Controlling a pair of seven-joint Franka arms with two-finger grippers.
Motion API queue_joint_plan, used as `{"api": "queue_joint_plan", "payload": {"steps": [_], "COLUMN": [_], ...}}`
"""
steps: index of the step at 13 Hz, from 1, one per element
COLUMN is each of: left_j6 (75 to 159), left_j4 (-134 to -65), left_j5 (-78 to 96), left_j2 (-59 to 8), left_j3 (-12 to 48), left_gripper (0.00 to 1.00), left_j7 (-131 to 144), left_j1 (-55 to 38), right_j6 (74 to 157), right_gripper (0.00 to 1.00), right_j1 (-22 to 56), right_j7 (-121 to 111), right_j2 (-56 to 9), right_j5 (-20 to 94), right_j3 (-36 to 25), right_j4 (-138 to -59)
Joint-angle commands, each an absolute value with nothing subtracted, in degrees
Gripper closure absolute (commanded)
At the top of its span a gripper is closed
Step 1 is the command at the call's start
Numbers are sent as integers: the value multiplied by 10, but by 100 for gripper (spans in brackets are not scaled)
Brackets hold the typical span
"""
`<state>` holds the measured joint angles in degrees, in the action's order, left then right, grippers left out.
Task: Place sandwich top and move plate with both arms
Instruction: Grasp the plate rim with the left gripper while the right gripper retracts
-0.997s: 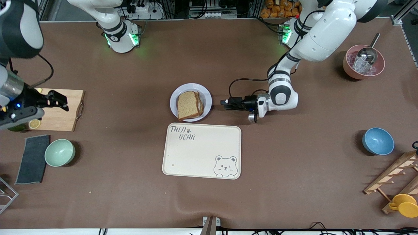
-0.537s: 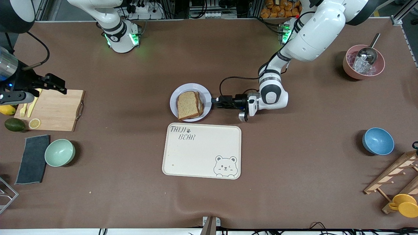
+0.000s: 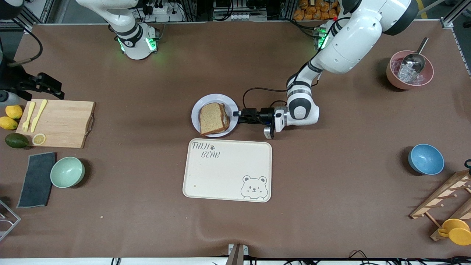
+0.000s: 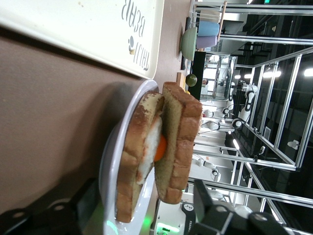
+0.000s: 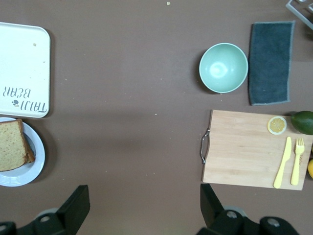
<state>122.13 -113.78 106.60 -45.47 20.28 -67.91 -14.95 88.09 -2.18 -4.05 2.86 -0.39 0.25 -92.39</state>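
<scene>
Our left gripper (image 3: 239, 116) sits low at the plate (image 3: 204, 104) rim, jaws straddling it but not clamped. The sandwich top (image 3: 211, 117) already rests on the egg slice. A one-sided lift could tip the plate and slide the bread off. Our right gripper (image 3: 55, 90) hangs open over bare table beside the cutting board (image 3: 62, 125); the cream tray (image 3: 227, 170) lies just beside the plate.
</scene>
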Motion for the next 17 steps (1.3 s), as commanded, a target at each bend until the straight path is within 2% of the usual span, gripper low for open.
{"api": "queue_joint_plan", "payload": {"steps": [1,3,5,7,9,14,17], "left_j6": [1225,1238,1238,1238,1238,1239,1247], "left_j4": [-1123,-1123,-1120,-1118,-1112,-1100,-1099], "left_j5": [1075,1078,1078,1078,1078,1079,1080], "left_j2": [-473,-477,-485,-488,-493,-506,-509], "left_j3": [200,197,196,192,192,192,192], "left_gripper": [24,29,38,40,47,65,71], "left_j7": [-706,-735,-758,-758,-764,-787,-791], "left_j1": [-160,-169,-167,-169,-170,-176,-176], "right_j6": [856,866,872,865,843,853,847], "right_gripper": [0,0,0,0,0,0,0], "right_j1": [-33,-32,-27,-30,-32,-32,-30], "right_j7": [-32,13,47,38,3,-3,-8], "right_j2": [34,31,28,27,25,7,-1], "right_j5": [-10,-11,-6,-4,-4,25,25], "right_j3": [11,12,14,14,13,12,-8], "right_j4": [-889,-889,-890,-890,-895,-892,-869]}}
